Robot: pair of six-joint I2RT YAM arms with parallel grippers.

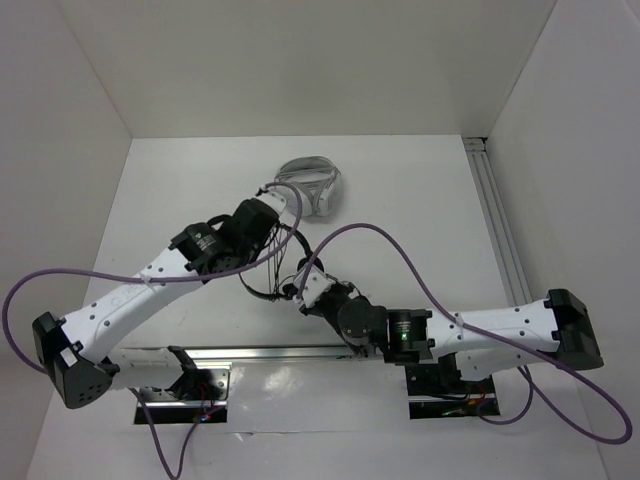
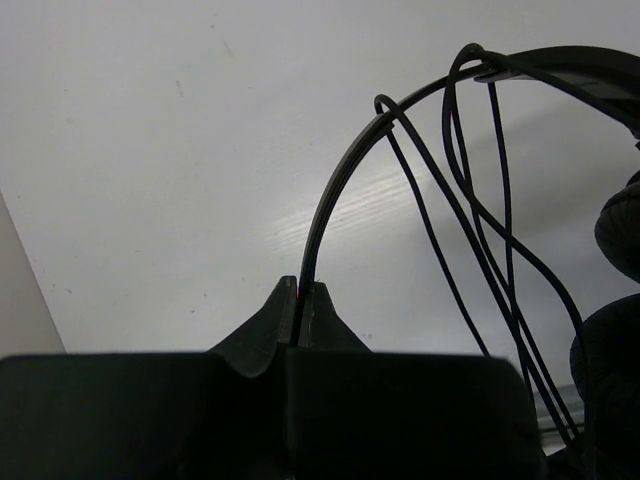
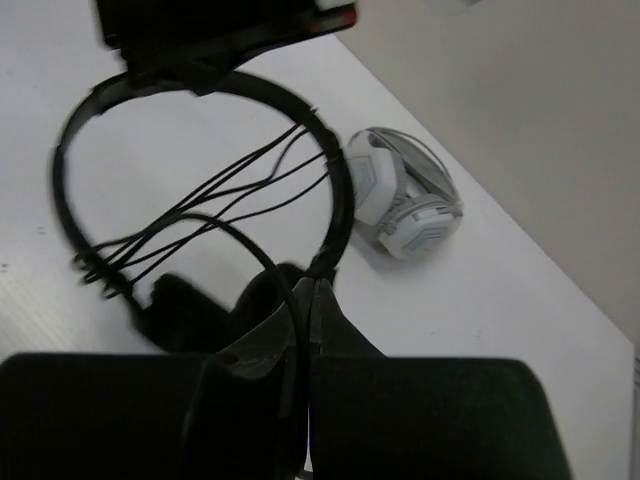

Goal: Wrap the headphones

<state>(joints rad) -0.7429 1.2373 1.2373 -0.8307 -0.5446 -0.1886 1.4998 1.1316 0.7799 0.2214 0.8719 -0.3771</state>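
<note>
A bulky white-and-grey headset lies folded on the white table, toward its far side and close to the back wall. Nothing else touches it. An aluminium rail runs along the table's right edge, well apart from the headset, beside the right-hand wall.

The thin black wired headphones are showing plain black throughout. The bulky rounded plastic headset is showing white with grey panels, perhaps faintly bluish through blur. The smooth table is looking white.
</note>
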